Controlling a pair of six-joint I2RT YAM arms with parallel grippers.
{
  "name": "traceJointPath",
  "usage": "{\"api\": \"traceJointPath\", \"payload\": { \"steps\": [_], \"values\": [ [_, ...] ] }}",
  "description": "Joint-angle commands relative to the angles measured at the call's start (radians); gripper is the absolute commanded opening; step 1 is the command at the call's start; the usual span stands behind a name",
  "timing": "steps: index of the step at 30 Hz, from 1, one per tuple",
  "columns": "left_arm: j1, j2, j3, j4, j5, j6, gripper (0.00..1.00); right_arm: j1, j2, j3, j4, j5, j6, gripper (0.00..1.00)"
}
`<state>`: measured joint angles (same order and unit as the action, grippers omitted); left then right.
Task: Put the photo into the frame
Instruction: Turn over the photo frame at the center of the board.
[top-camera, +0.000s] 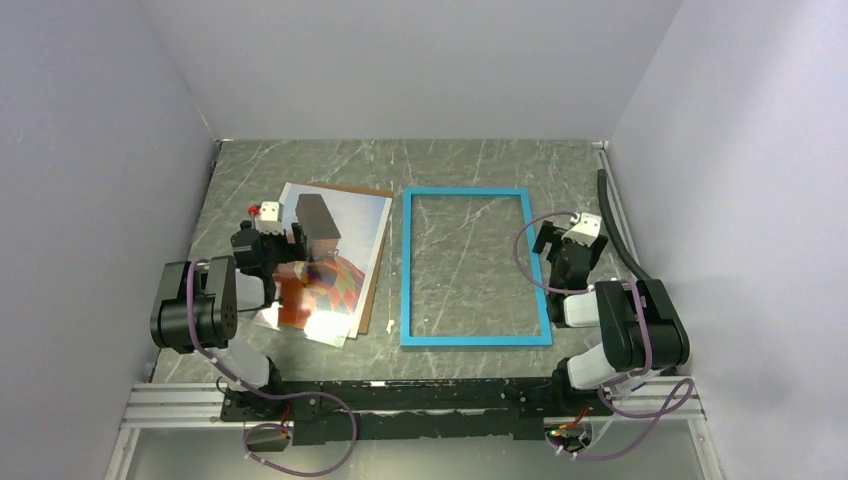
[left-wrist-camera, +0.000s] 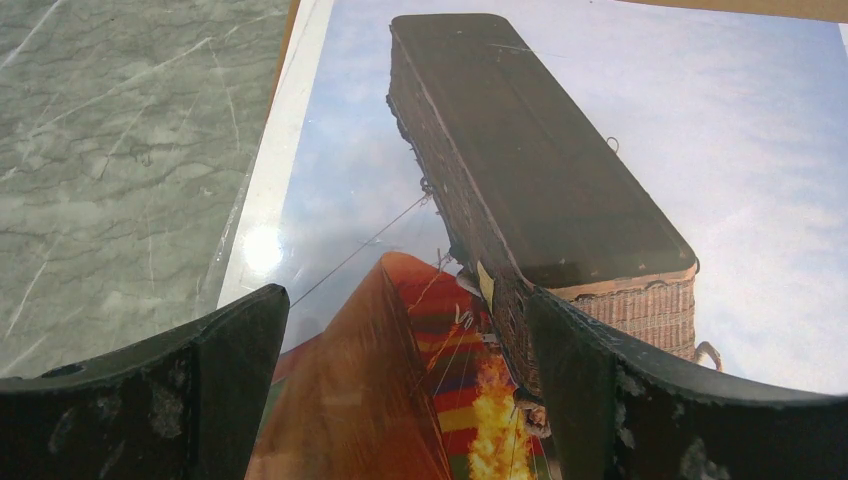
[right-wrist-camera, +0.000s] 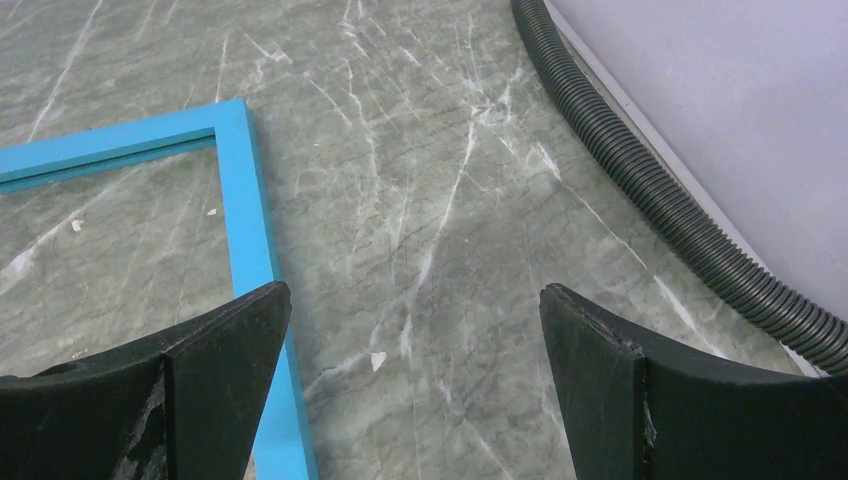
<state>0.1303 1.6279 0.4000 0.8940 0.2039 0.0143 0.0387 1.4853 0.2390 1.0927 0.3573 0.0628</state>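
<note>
- Your left claw (left-wrist-camera: 405, 310) hangs over the photo (left-wrist-camera: 720, 150), jaws spread wide, nothing between them. The balloon's basket and flame sit straight below and ahead of it.
- The photo lies flat on the board (top-camera: 372, 290), and its white border runs just beyond the left finger.
- Your right claw (right-wrist-camera: 415, 300) is also wide open and empty. The frame (right-wrist-camera: 245, 200) has its near rail under the left finger and the hose (right-wrist-camera: 640, 170) is off to the right.
- From above, the frame (top-camera: 466, 191) lies well to the right of the left claw (top-camera: 290, 245), and bare table shows through it.
- Step in hand, as I read it: picking up the photo, with nothing gripped yet.
- Next you need an edge, because a flat sheet gives the fingers nothing to hold. Go for the border on the left and pinch low and gently without creasing it.
</note>
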Motion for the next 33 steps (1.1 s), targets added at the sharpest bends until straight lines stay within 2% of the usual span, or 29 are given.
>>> {"api": "traceJointPath", "payload": {
  "steps": [1,14,15,17,20,22,26,30,31,33],
  "values": [
    [-0.001,0.003,0.0,0.046,-0.008,-0.008,0.95,-0.004,-0.003,0.001,0.049,-0.005,0.0,1.0],
    [0.014,-0.001,0.007,0.041,0.015,-0.026,0.95,0.0,-0.015,0.004,0.05,-0.001,-0.005,1.0],
    [0.023,-0.015,0.022,-0.006,0.02,-0.052,0.95,0.014,-0.044,0.027,-0.015,0.038,-0.005,1.0],
    [0.04,-0.08,0.092,-0.175,0.015,-0.071,0.95,0.042,-0.095,0.175,-0.304,0.079,-0.023,1.0],
    [0.05,-0.132,0.318,-0.615,-0.001,-0.029,0.95,0.06,-0.077,0.487,-0.756,0.08,0.034,1.0],
    [0.053,-0.124,0.47,-0.839,-0.01,0.033,0.95,0.06,-0.07,0.62,-0.918,0.029,0.115,1.0],
    [0.083,-0.092,0.726,-1.181,0.021,0.019,0.91,0.006,-0.081,0.716,-1.005,-0.165,0.469,1.0],
    [0.113,-0.068,0.936,-1.416,0.049,-0.036,0.91,0.024,-0.016,0.835,-1.119,-0.454,0.484,1.0],
    [0.115,-0.062,0.971,-1.462,0.052,-0.048,0.91,0.064,-0.018,0.832,-1.123,-0.431,0.46,1.0],
    [0.116,-0.054,1.027,-1.532,0.056,-0.052,0.91,0.178,-0.025,0.864,-1.196,-0.257,0.393,1.0]
  ]
}}
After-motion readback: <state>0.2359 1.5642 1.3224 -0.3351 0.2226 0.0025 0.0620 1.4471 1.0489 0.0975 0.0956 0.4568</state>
